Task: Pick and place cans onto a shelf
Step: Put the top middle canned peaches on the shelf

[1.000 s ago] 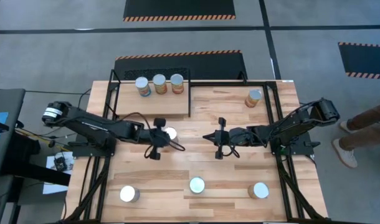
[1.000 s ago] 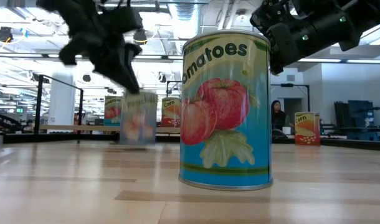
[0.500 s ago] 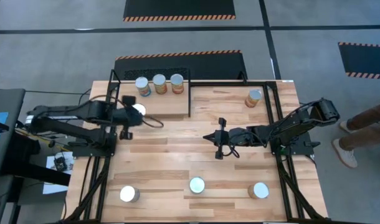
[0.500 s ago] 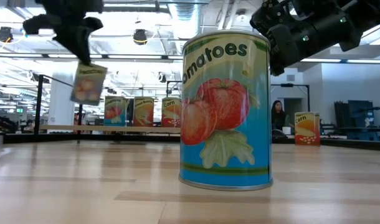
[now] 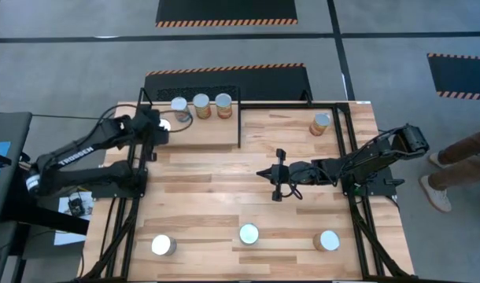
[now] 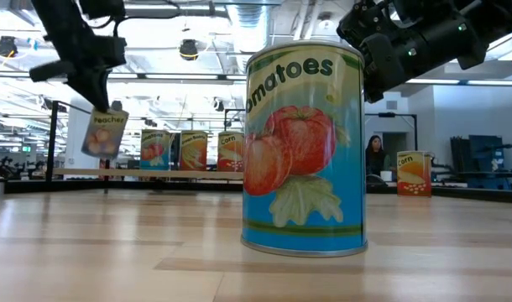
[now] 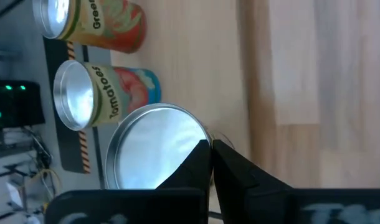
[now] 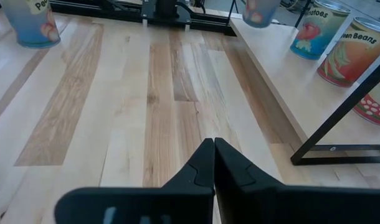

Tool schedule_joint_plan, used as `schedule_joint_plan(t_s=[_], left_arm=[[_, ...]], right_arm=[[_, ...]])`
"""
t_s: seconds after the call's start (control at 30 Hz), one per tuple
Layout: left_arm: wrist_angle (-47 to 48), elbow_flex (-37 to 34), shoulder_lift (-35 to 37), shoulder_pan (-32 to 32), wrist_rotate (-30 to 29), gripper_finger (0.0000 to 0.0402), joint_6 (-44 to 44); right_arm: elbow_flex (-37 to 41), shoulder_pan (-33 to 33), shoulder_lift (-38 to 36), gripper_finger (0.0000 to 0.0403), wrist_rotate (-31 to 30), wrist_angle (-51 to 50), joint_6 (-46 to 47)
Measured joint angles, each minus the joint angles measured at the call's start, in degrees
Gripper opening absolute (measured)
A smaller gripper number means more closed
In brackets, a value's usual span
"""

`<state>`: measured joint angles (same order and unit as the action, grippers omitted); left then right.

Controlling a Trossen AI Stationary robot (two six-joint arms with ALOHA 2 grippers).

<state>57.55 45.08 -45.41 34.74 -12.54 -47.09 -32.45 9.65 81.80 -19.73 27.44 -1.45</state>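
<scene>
Peaches can carried from mid-table to the shelf's left end

The left gripper (image 5: 163,125), fingers shut on the peaches can (image 6: 104,132), holds it tilted above the shelf (image 5: 212,135), at seven o'clock from three cans (image 5: 201,105); released crooked, it could topple. Left arm stretches diagonally; the right gripper (image 5: 276,174), fingers together and empty, waits mid-table.
</scene>
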Motion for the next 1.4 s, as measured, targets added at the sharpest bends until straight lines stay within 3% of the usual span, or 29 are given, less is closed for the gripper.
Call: schedule_joint_plan(t_s=[0.23,1.1,1.4], left_arm=[[-5.1,-1.9,-0.7,9.2,3.6,0.0000,-8.3],[-11.2,-1.9,-4.5,13.0,6.6,0.0003,-10.4],[-13.7,-6.7,-3.9,13.4,5.7,0.0006,-10.7]], right_arm=[[0.0,0.0,0.0,0.0017,0.0,-0.1,0.0],[0.0,0.5,0.0,0.0016,0.1,-0.5,0.0],[0.0,0.5,0.0,0.0016,0.1,-0.5,0.0]])
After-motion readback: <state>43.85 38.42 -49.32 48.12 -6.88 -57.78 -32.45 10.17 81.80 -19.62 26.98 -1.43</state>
